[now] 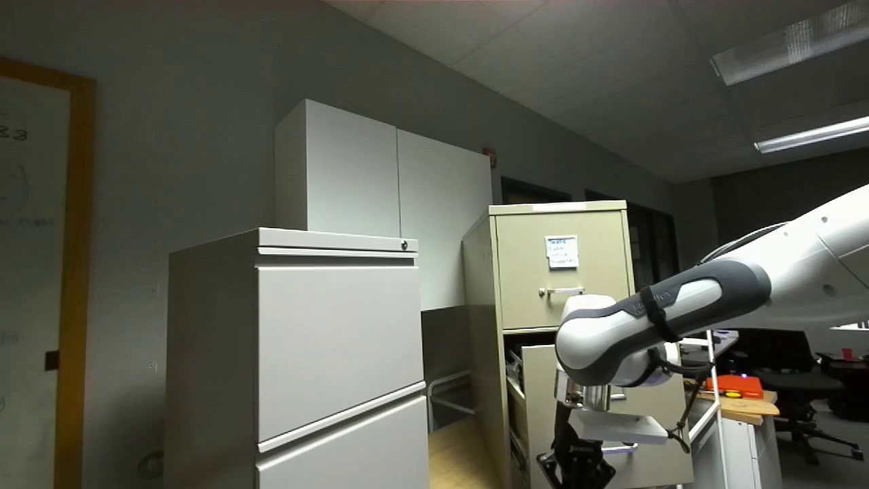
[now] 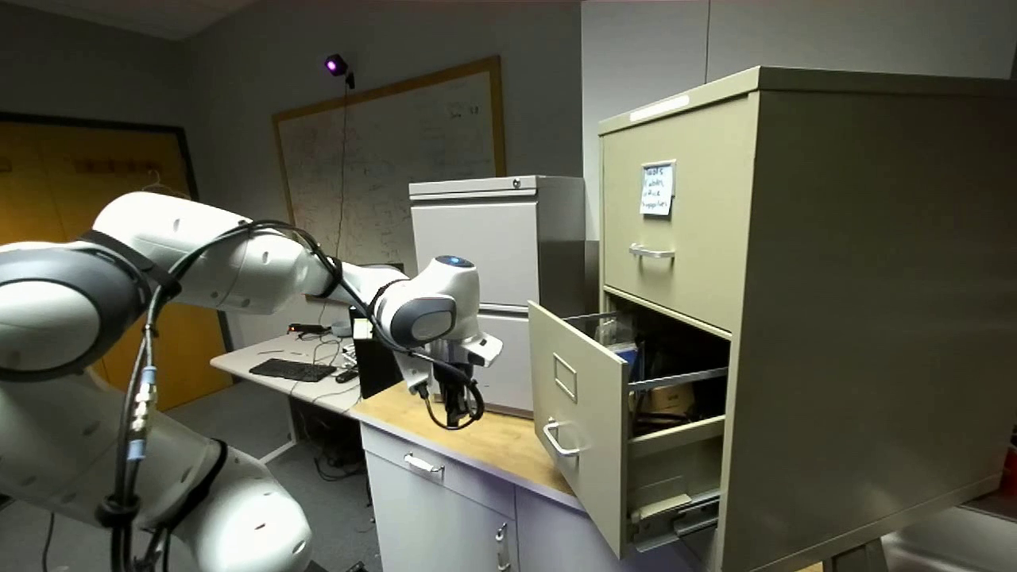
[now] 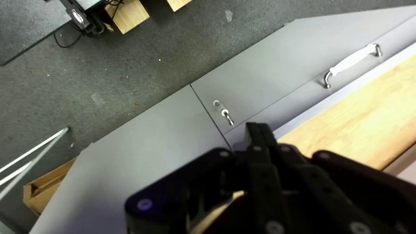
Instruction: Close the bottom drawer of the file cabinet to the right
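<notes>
The beige file cabinet point(image 1: 561, 272) shows in both exterior views, also here point(image 2: 866, 302). Its top drawer point(image 2: 679, 214) is shut. Its bottom drawer point(image 2: 580, 381) is pulled well out, with a silver handle point(image 2: 558, 441) on its front and several items inside. The drawer front point(image 1: 652, 428) is partly hidden by my arm in an exterior view. My gripper point(image 2: 453, 415) points down in front of the drawer, apart from it. In the wrist view, my gripper point(image 3: 261, 130) has its fingers together with nothing between them. I cannot clearly make out the drawer in the wrist view.
A light grey cabinet point(image 1: 339, 346) stands beside the beige one, also here point(image 2: 485, 246). A wooden counter point(image 2: 485, 445) over white cupboards point(image 2: 445, 500) runs below the gripper. A cupboard handle point(image 3: 352, 61) sticks out. A desk point(image 2: 262, 357) with a keyboard stands behind.
</notes>
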### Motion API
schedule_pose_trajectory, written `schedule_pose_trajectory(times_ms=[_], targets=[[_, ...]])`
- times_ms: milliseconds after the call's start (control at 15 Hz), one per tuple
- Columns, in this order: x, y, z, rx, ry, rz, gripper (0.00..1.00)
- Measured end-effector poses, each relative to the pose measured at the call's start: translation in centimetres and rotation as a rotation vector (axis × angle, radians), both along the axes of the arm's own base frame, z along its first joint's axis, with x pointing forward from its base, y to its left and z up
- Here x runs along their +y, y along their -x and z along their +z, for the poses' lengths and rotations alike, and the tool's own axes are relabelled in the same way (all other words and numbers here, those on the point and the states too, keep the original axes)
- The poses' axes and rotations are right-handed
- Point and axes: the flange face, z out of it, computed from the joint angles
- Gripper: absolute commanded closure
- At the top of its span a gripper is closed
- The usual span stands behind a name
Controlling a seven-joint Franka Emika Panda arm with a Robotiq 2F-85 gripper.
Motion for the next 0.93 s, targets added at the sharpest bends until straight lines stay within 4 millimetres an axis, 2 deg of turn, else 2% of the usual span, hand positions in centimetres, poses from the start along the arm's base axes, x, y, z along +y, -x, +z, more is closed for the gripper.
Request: schedule_pose_trajectory(times_ms=[267,533,933], targets=[[-1.6,0.8,-0.2,-0.08,0.016,-0.193,1.0],[-2.4,0.7,0.0,-0.188,0.052,-0.374,1.0],[-4.2,0.6,1.5,-0.334,0.12,-0.647,1.0]])
